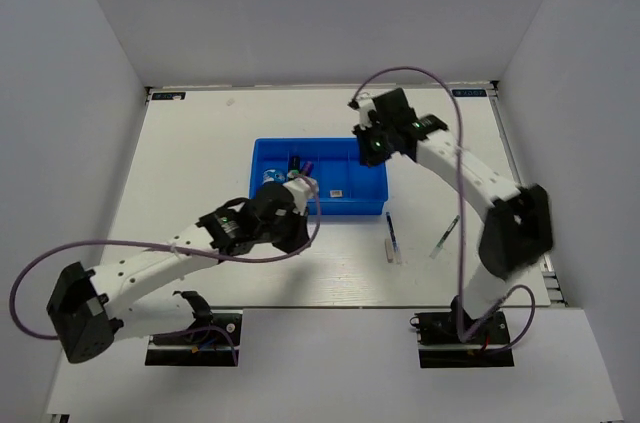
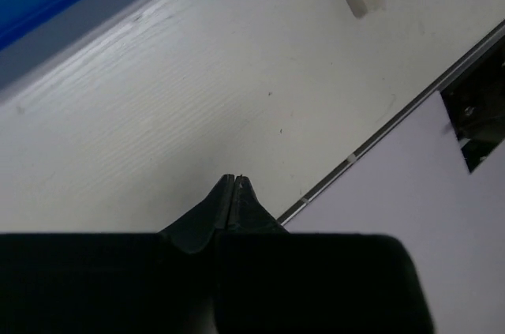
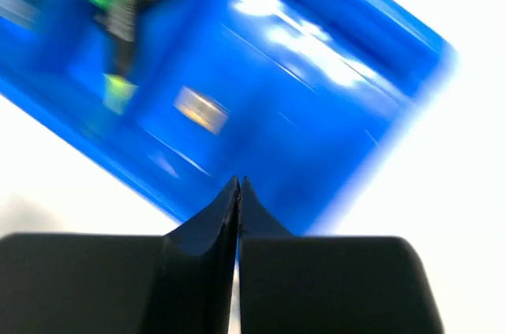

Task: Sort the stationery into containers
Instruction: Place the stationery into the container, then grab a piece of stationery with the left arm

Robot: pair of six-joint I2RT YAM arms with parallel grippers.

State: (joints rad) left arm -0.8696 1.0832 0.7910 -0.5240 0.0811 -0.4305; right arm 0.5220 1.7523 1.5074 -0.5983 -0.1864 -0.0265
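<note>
Sorting looks partly done: bright blue four-compartment plastic tray (image 1: 350, 205) sits mid-tabletop (image 1: 200, 143), already holding small blue-white bottle (image 1: 270, 176), black highlighters (image 1: 297, 161) and beige eraser (image 1: 337, 192). Left out at 4 o'clock from tray: thin dark pen (image 1: 388, 226), short white stick (image 1: 391, 253), and second thin pen (image 1: 445, 236) further right. Next pick is probably one of these. Whichever arm goes should spread its fingers first, line them across the thin body and come down low so it doesn't roll away. Pose: left arm stretched toward 1 o'clock, left fingers (image 2: 213, 215) pressed together, empty, over bare tabletop just off tray's 7 o'clock corner. Then right arm arched over, right fingers (image 3: 207, 227) also closed on nothing, above tray's 2 o'clock corner; that view is blurred.
</note>
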